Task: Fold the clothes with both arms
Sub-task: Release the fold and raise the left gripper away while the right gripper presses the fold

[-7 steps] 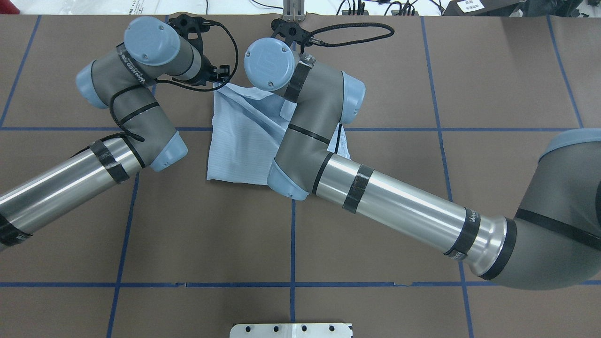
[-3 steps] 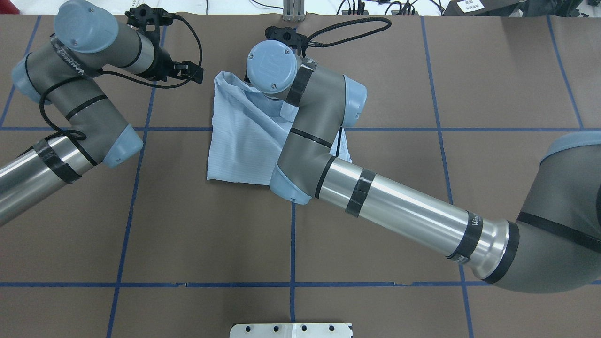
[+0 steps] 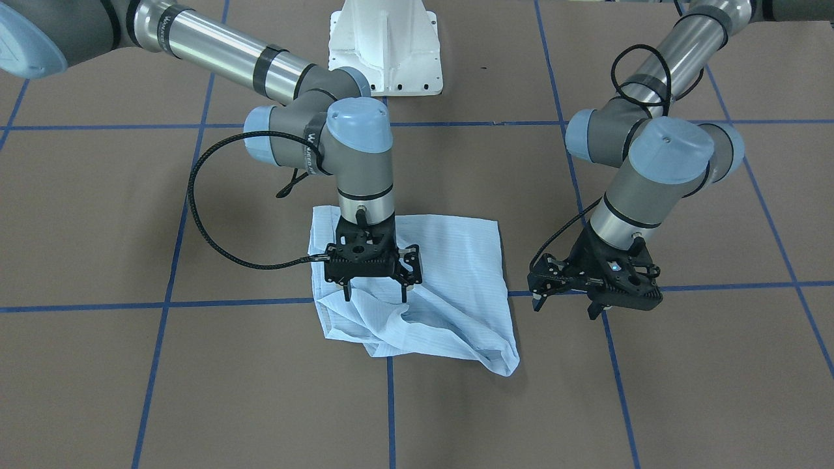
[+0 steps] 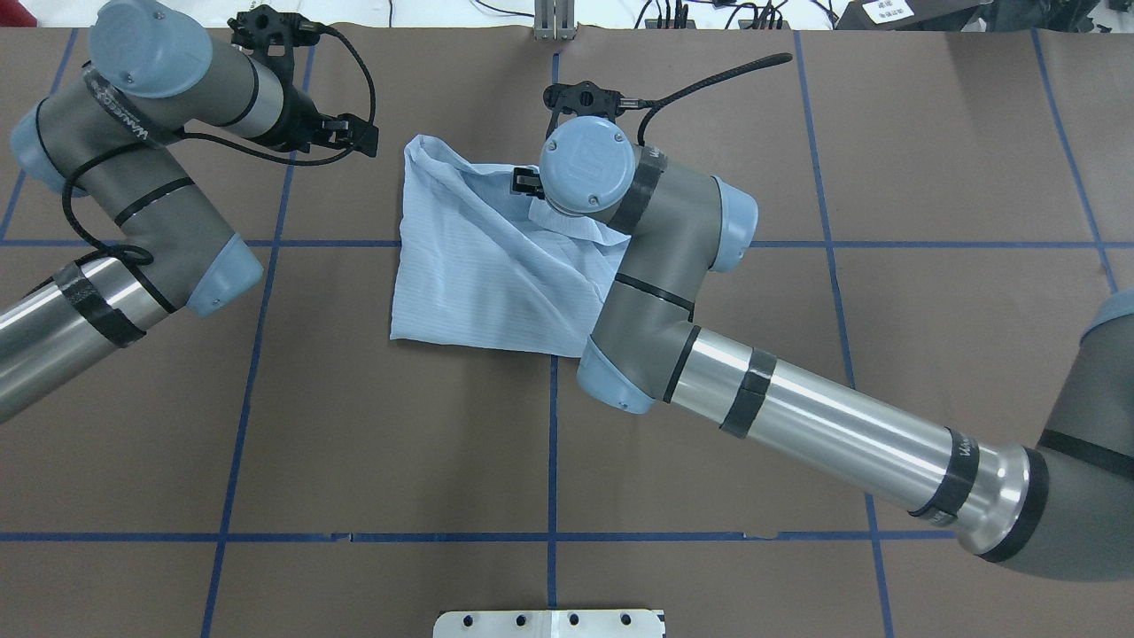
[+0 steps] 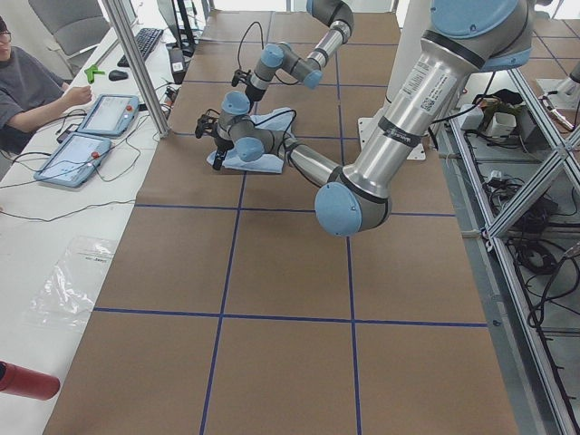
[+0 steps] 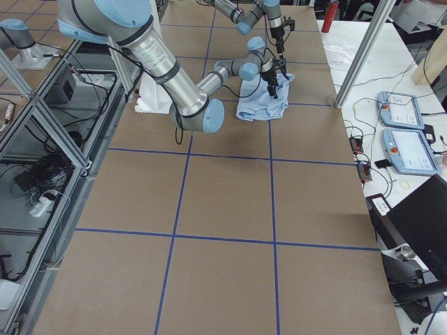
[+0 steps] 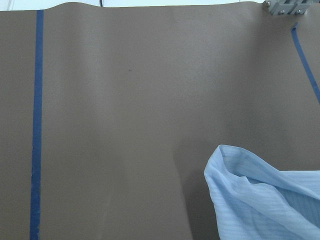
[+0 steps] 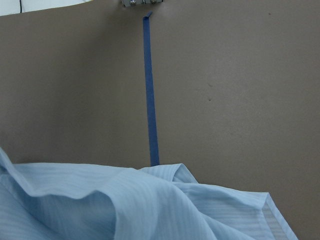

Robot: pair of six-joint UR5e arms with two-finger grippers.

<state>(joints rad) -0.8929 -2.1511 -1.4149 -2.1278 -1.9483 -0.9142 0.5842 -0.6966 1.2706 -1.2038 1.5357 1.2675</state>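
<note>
Looking from over the robot's shoulders, we are finding the shirt point(image 4: 469, 266) lying in a rumpled, folded square on the brown table point(image 4: 354, 425), just past its middle toward 12 o'clock. Over the shirt's right half the right gripper point(image 3: 374, 294) is hanging fingers-down, spread wide and gripping nothing. At its 10 o'clock the left gripper point(image 3: 563, 307) is hovering apart from the cloth, also spread and empty.

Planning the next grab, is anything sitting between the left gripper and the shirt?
Nothing visible. Only table lies between the left gripper and the shirt; the right gripper hangs over the shirt's opposite side.
</note>
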